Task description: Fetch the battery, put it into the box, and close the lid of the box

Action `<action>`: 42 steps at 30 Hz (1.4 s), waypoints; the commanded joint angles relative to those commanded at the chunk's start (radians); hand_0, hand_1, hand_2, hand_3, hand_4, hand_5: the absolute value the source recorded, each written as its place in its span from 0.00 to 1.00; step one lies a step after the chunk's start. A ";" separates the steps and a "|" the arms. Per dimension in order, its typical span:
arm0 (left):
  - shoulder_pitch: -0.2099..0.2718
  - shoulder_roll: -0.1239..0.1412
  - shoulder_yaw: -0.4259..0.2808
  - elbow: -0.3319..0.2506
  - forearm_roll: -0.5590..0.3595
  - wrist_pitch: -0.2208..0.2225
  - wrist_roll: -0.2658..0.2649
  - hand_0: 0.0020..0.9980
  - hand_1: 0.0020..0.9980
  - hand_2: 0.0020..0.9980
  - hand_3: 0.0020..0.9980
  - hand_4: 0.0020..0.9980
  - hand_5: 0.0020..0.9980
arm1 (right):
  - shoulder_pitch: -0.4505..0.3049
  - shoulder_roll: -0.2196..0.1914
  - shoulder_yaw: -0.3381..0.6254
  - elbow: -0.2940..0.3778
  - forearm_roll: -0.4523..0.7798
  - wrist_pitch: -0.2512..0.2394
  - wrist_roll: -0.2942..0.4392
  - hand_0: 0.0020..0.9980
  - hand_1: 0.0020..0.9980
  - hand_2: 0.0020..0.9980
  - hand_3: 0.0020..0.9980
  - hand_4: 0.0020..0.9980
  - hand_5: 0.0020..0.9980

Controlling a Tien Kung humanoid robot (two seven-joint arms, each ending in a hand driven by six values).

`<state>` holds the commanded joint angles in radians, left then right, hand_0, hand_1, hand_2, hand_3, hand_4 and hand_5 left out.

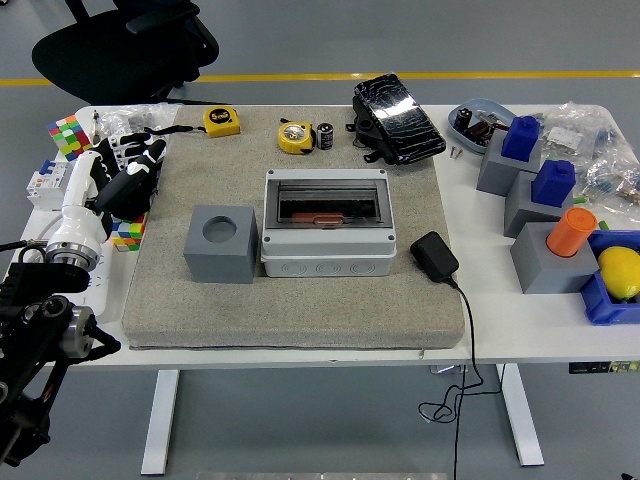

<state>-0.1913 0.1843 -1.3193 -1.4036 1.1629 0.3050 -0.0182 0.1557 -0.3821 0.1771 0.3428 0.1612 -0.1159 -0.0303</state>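
Battery, a small dark cylinder, stands near the far edge of a grey felt mat that covers most of a white table, just right of a yellow tape measure. A second yellow tape measure lies farther left along the same far edge. Near the middle of the mat sits the box, a light grey electrical enclosure whose clear lid appears to lie down over a dark interior with an orange-brown part inside. Just left of the box stands a grey cube with a round hole in its top. To the right of the box, a black power adapter rests on the mat with its cord trailing over the near edge of the table. A black glossy device lies at the far side, right of the battery. On the right part of the table stand grey blocks carrying blue pieces and an orange cylinder, beside a blue bin holding a yellow fruit. The left robot hand, black and white, hovers over the left edge of the mat with its fingers loosely curled and holding nothing; it is well apart from the battery. Colourful puzzle cubes lie on the table near that arm. The right arm is out of view.
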 joint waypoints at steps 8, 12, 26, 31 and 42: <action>-0.005 0.001 0.008 0.004 0.000 -0.001 0.001 0.55 0.65 0.62 0.62 0.96 0.45 | -0.003 0.005 0.010 -0.002 -0.001 -0.001 0.001 0.51 0.62 0.66 0.56 0.94 0.52; -0.008 -0.001 0.013 0.003 0.003 -0.004 0.008 0.55 0.65 0.62 0.63 0.96 0.45 | -0.009 0.008 0.013 -0.003 0.001 0.002 0.002 0.50 0.62 0.66 0.56 0.95 0.52; -0.012 0.009 0.028 0.006 0.000 -0.008 0.012 0.55 0.65 0.62 0.63 0.96 0.45 | -0.003 0.002 0.008 -0.001 0.001 0.002 0.002 0.50 0.62 0.66 0.56 0.95 0.52; -0.017 0.012 0.032 0.008 0.000 -0.009 0.013 0.55 0.65 0.62 0.63 0.96 0.45 | 0.000 0.002 0.006 -0.001 0.002 0.003 0.002 0.50 0.62 0.66 0.56 0.95 0.52; -0.019 0.015 0.037 0.010 0.001 -0.009 0.014 0.54 0.65 0.62 0.62 0.96 0.45 | 0.000 -0.002 0.000 0.000 0.002 0.002 0.001 0.50 0.62 0.66 0.56 0.95 0.52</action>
<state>-0.2103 0.1990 -1.2825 -1.3933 1.1639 0.2959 -0.0044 0.1562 -0.3840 0.1769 0.3425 0.1628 -0.1135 -0.0295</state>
